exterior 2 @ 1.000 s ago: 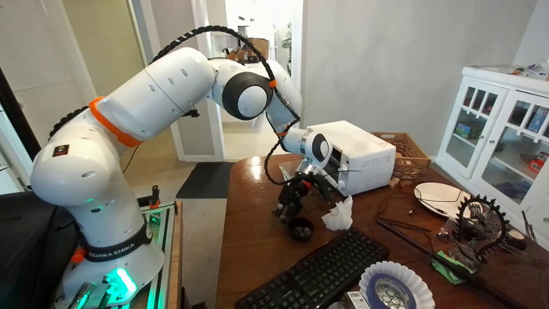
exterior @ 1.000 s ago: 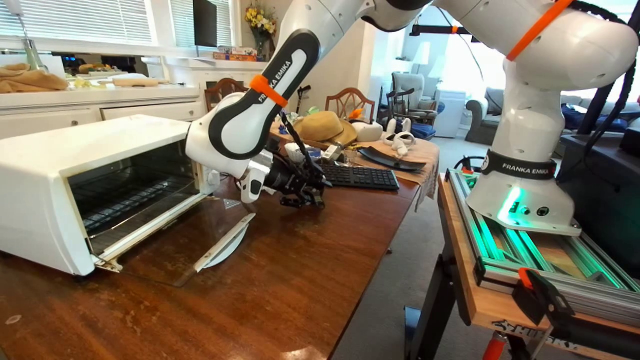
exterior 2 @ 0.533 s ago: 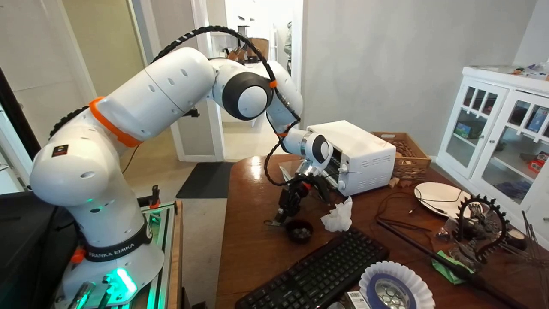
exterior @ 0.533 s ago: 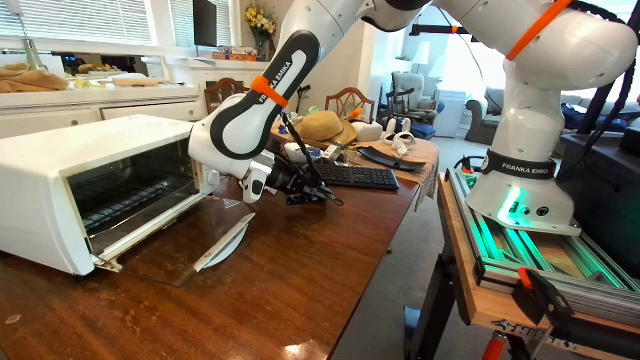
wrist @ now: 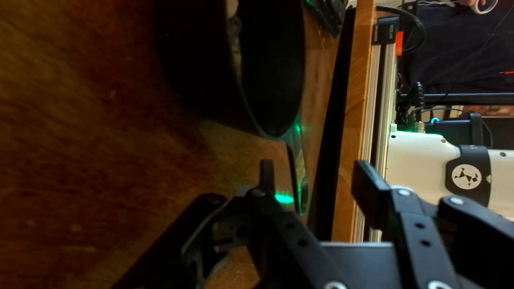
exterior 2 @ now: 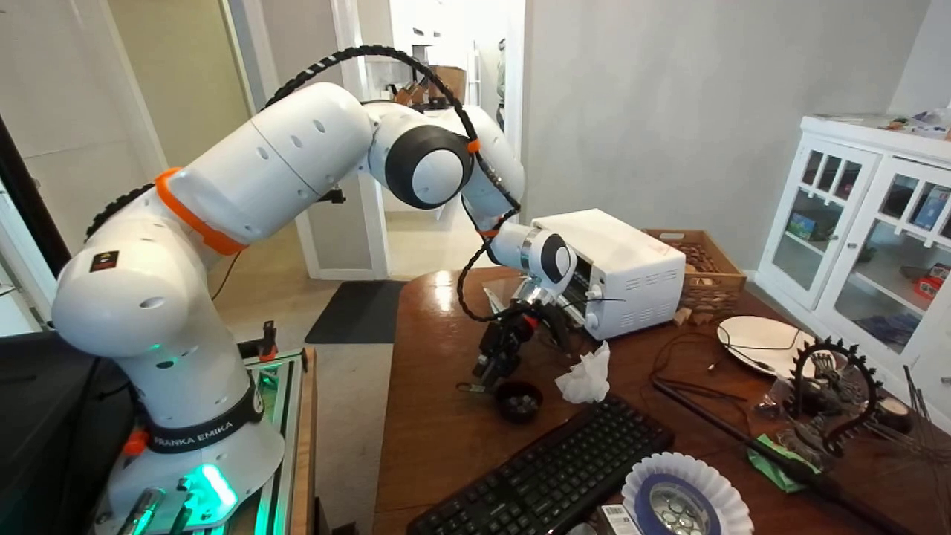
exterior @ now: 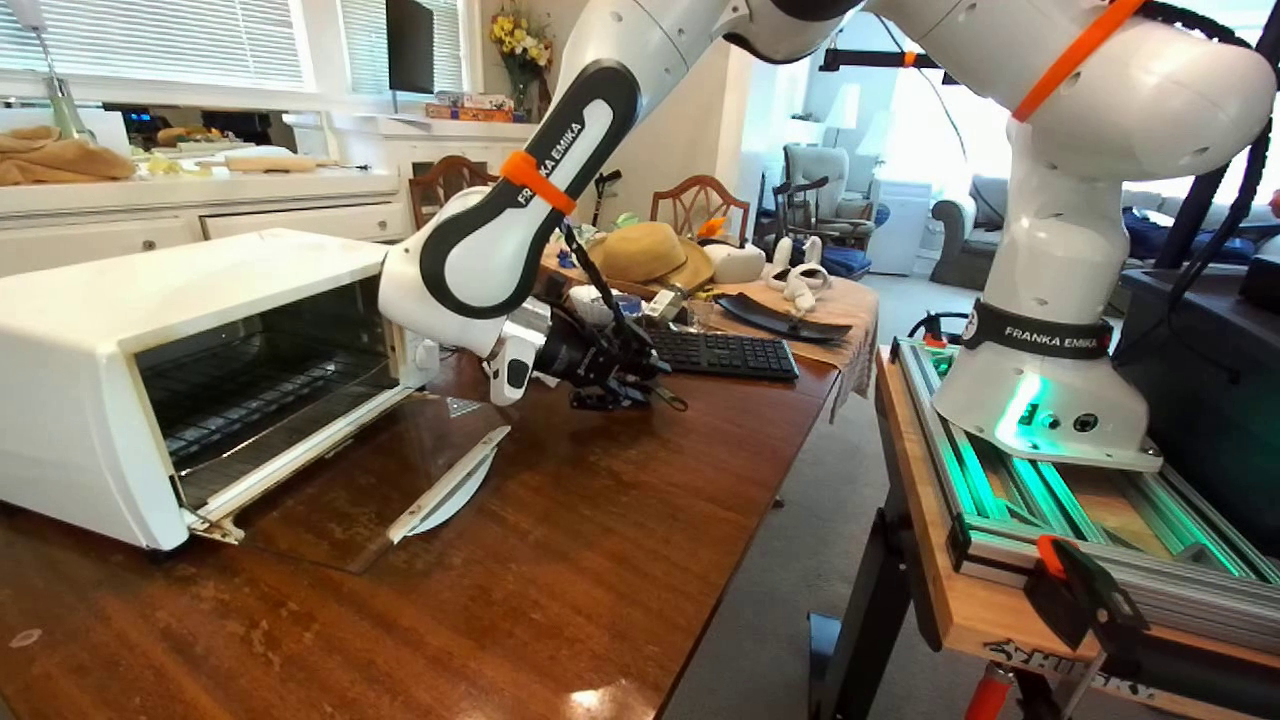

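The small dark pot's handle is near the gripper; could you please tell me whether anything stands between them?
Nothing visible does: in the wrist view the handle shows between the open jaws of the gripper. In an exterior view a crumpled white wad lies beyond the opposite side of the pot.

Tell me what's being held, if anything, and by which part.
Nothing: the gripper is open; in the wrist view the handle of the black pot shows unclamped between the spread fingers.

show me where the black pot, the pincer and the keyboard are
Black pot [wrist: 198, 68]: wrist view, on its outer wall.
Pincer [wrist: 317, 178]: wrist view, midway between its parted fingertips.
Keyboard [exterior 2: 548, 474]: an exterior view, on the middle keys.
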{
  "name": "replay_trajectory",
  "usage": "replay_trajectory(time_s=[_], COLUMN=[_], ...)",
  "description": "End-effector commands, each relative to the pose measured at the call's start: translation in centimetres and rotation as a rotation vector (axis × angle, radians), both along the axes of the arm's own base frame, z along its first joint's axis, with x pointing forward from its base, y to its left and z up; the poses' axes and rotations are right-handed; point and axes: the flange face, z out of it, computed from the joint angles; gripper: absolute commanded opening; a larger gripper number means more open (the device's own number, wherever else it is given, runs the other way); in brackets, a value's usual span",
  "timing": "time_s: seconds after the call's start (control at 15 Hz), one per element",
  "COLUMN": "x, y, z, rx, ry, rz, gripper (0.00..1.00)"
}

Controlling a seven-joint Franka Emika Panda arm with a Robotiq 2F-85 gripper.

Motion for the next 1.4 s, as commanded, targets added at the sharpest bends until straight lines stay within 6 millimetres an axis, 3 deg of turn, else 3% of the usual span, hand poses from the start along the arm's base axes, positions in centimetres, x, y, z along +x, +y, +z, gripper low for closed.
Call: replay_trajectory(time_s=[0.0,0.13,0.2,0.27,1.0,1.33], x=[-0.2,-0.5,-0.5,-0.6,0.1,-0.2], y=[0.0,-0.2,-0.4,-0.5,-0.8,-0.8], z=[0.3,0.3,0.3,0.3,-1.4,-1.6], rx=[-0.047,-0.068,-0.077,-0.087,-0.106,-0.133], ry=[0.049,0.079,0.093,0.102,0.102,0.124], rz=[0.004,0.004,0.004,0.003,0.015,0.027], gripper=[0.84,0.85,0.91,0.85,0.89,0.82])
